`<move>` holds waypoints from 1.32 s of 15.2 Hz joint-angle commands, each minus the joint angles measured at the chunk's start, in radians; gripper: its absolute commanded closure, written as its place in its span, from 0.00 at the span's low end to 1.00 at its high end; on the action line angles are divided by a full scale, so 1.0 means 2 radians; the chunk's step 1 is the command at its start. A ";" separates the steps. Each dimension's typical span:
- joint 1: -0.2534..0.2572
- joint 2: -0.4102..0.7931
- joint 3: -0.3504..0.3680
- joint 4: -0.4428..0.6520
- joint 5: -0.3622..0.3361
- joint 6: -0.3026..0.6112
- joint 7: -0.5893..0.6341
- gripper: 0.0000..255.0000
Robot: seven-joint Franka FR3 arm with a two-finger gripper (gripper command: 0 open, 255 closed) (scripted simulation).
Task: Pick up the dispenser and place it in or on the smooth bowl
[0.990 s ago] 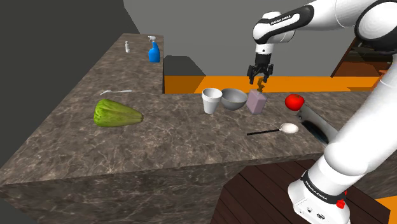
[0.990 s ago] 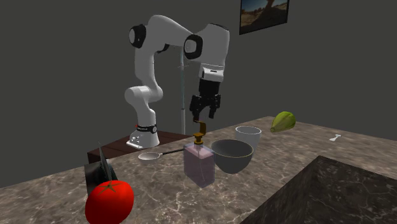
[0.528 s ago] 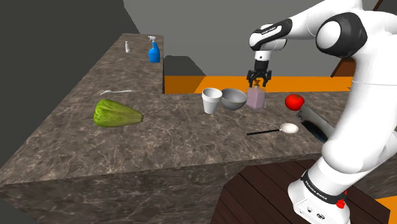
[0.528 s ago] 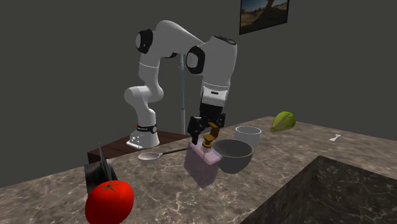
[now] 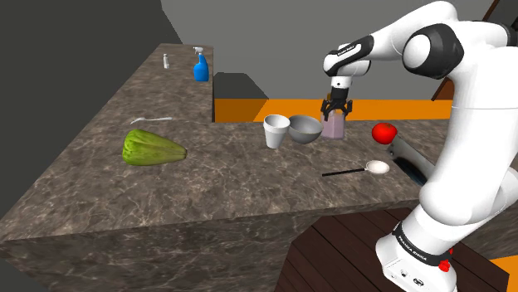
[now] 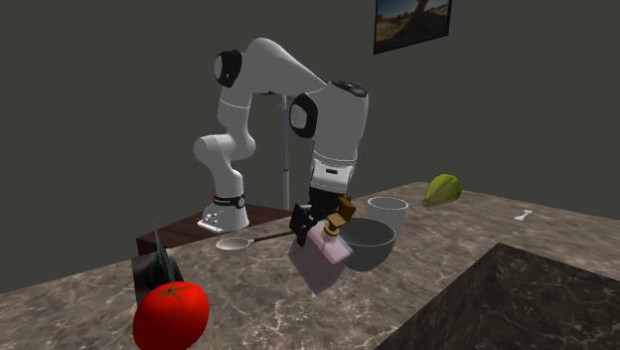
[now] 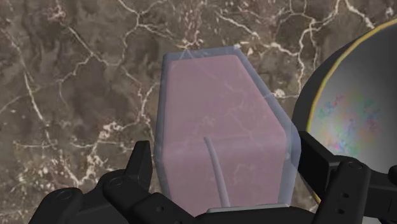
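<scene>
Along the table's (image 5: 224, 182) far edge are the cup (image 5: 276, 131), bowl (image 5: 305, 128), dispenser (image 5: 334, 127) and tomato (image 5: 383, 132) in a row; the spoon (image 5: 365, 169) lies before them.

Arm (image 5: 477, 166): glossy white rounded links, dark joint rings, lettered black band (image 5: 412, 245), red dot (image 5: 446, 265), all-black two-finger hand (image 5: 335, 116).

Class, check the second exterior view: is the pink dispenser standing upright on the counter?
No, the dispenser is tilted, its top leaning toward the grey bowl beside it.
</scene>
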 commanded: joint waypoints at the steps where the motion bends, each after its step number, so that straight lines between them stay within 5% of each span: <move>1: 0.000 0.000 0.000 -0.011 0.000 0.011 -0.001 0.00; 8: 0.000 0.000 0.000 -0.010 0.000 0.011 -0.001 0.00; 9: 0.000 0.000 0.000 -0.010 0.000 0.011 -0.001 1.00; 20: 0.001 -0.006 -0.001 -0.006 -0.001 0.000 0.000 1.00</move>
